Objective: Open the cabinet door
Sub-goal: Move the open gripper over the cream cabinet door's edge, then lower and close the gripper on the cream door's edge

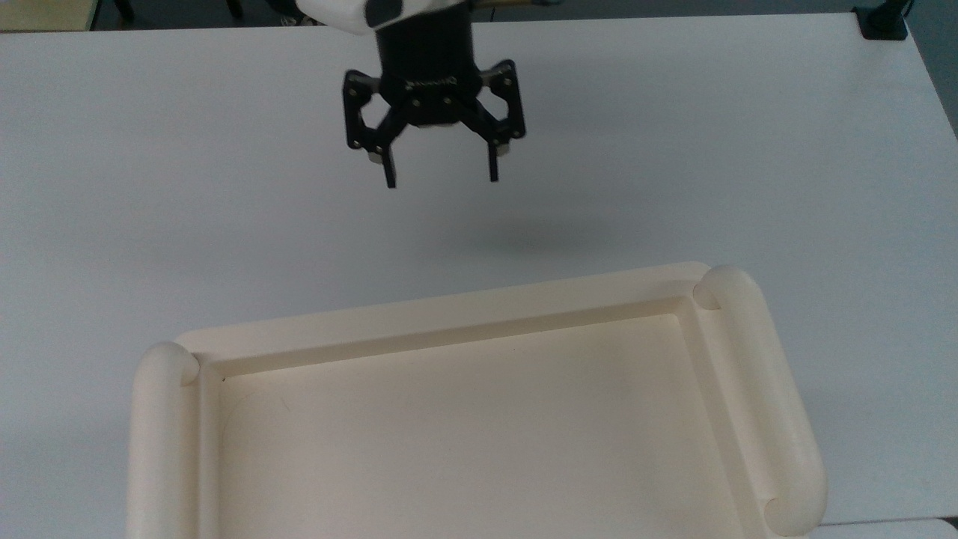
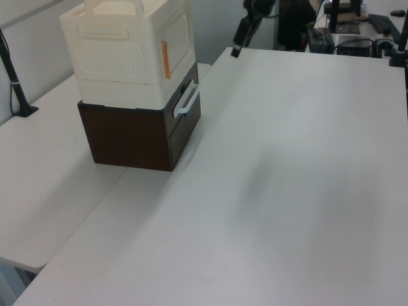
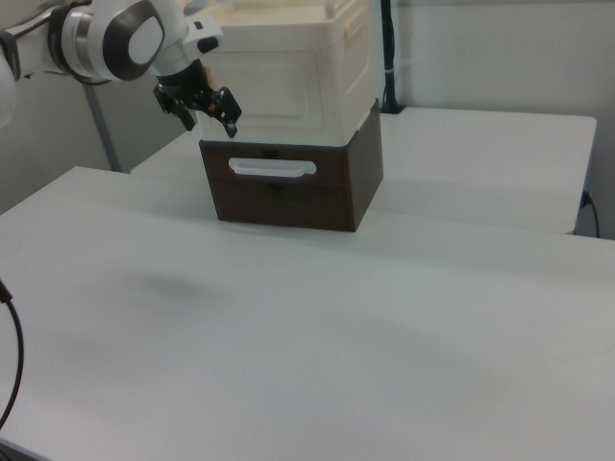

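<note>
Cabinet [image 2: 131, 48] on a dark drawer box [image 2: 137, 134], door [image 3: 279, 91] shut.
Gripper [image 1: 440, 178], jaws wide and empty, hangs over the bare table [image 1: 150, 187] in the top view's upper centre.

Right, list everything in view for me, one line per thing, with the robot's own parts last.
Large cream plastic cabinet: one, cream, standing on the dark brown box, at the left view's upper left.
Thin cream cabinet door: one, cream with an orange strip at its edge, on the cabinet's side that faces the open table; looks shut.
Dark brown wooden drawer box: one, dark brown, under the cabinet.
Curved white drawer handle: one, white, on the box's front.
White tables: two, pushed together, bearing everything.
Black post: one, black, at the left view's left edge.
Robot arm: one, white and grey, at the right view's upper left.
Black two-finger hand: one, black, open, above the table, apart from the cabinet.
</note>
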`<act>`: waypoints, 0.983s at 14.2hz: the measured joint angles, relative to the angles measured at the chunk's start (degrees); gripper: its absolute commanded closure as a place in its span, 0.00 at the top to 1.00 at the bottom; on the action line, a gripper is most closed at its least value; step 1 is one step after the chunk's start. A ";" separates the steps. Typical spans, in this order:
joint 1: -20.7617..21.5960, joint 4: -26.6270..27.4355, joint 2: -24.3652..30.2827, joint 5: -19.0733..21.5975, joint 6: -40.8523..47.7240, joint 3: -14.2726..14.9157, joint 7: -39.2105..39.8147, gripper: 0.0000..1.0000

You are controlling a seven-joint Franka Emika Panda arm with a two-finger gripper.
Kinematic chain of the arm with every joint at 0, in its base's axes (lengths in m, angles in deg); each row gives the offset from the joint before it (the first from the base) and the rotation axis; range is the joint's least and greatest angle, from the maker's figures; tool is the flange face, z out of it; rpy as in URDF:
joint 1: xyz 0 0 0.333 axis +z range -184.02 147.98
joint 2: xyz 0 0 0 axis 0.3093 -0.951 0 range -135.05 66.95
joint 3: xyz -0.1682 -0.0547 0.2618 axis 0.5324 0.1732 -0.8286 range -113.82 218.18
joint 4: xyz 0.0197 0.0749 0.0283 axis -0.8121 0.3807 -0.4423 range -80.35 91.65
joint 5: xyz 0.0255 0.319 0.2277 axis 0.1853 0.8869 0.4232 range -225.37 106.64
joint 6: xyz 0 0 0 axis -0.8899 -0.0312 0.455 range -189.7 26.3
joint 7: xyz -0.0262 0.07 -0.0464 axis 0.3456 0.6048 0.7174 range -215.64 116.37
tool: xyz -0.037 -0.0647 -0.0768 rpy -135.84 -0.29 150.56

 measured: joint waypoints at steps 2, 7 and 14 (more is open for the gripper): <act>2.42 -3.21 -3.36 0.00 -4.83 0.08 -0.59 1.00; 8.76 -6.52 -9.96 -0.17 -20.43 4.15 -4.63 0.90; 10.72 -10.41 -14.69 -3.92 -28.44 5.41 -7.35 0.56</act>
